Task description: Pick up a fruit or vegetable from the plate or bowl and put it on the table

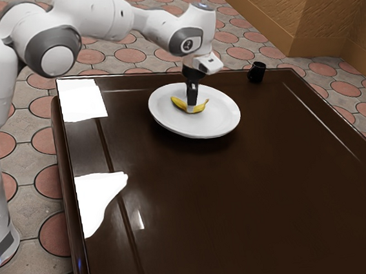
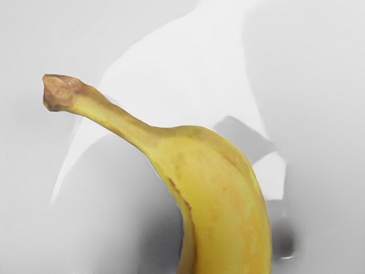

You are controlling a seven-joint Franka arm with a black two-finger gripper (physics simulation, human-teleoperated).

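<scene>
- Gripper [image 1: 192,107] of yours is pointing down over the plate, its tip meeting the banana; whether it is spreading, pressing together or pinching the fruit, you cannot tell from these views.
- Banana [image 1: 180,103] is lying in the plate, directly at your gripper's tip; in the wrist view you are seeing its brown-ended stem and its curving yellow body.
- White plate [image 1: 214,124] is resting on the table and surrounding the fruit with its raised rim.
- Your white and grey arm [image 1: 100,15] is reaching in from the exterior view's left, bending down above the plate.
- Black cup [image 1: 257,72] is standing well apart from the plate, toward the exterior view's right, near a table edge.
- Dark glossy table [image 1: 241,202] is supporting plate and cup, with bright patches [image 1: 82,100] gleaming at the exterior view's left.
- Round reddish tiles [image 1: 127,55] are covering the floor beyond.
</scene>
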